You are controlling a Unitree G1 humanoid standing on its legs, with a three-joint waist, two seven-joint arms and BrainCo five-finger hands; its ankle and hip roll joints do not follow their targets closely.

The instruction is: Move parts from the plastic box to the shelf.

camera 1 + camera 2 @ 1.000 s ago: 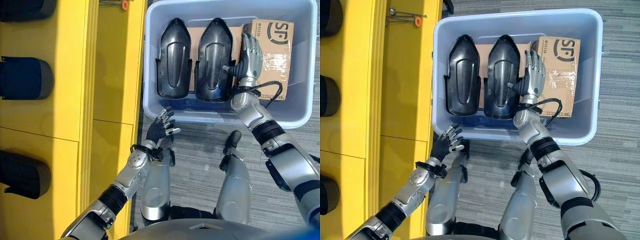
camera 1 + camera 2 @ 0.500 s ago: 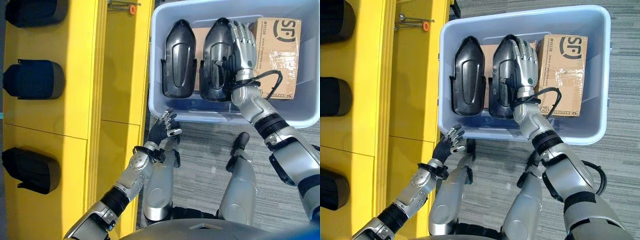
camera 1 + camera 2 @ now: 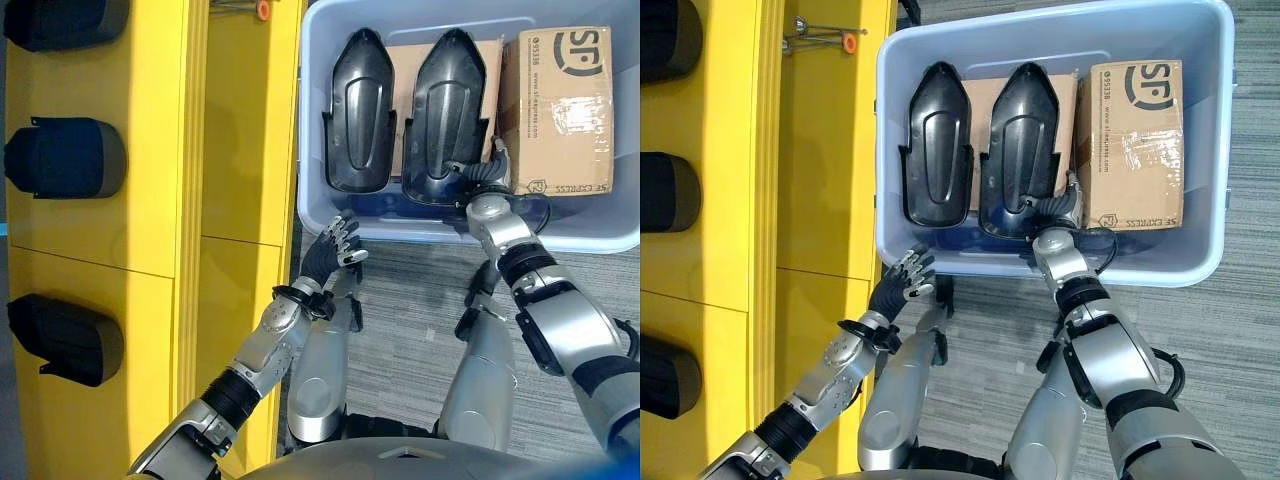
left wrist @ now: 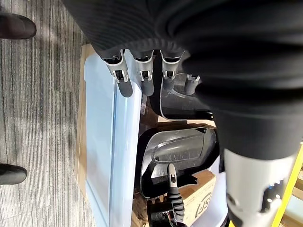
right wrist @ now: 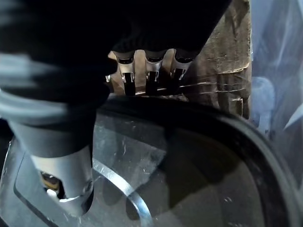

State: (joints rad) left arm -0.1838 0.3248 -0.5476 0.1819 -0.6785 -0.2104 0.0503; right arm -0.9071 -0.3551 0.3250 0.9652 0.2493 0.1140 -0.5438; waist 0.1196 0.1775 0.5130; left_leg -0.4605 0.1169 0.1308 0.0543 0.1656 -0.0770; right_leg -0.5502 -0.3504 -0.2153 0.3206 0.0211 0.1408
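We are looking down at a pale blue plastic box (image 3: pixel 610 215) at the top of the frame. Two black parts are lying side by side in it. One black part (image 3: pixel 360 110) is lying on the left side of the box. The other black part (image 3: pixel 450 115) is lying in the middle, just beside a brown cardboard box (image 3: pixel 560 110) on the right.

Our right hand (image 3: pixel 1058 208) is reaching into the plastic box at the near end of the middle black part, between it and the cardboard box. In the right wrist view the fingers (image 5: pixel 152 75) are going over the rim of the part and the thumb (image 5: pixel 66 184) is resting on its shiny face. The hand is at the edge of that part, but the fingertips are hidden behind the rim, so we cannot tell whether it has any hold on the part.

Our left hand (image 3: pixel 335 250) is hanging just outside the near wall of the plastic box, in the middle of the frame. Its fingers are loose and a little bent, and it is holding nothing.

The yellow shelf (image 3: pixel 230 150) is filling the left of the frame, with more black parts (image 3: pixel 65 158) sitting on it.
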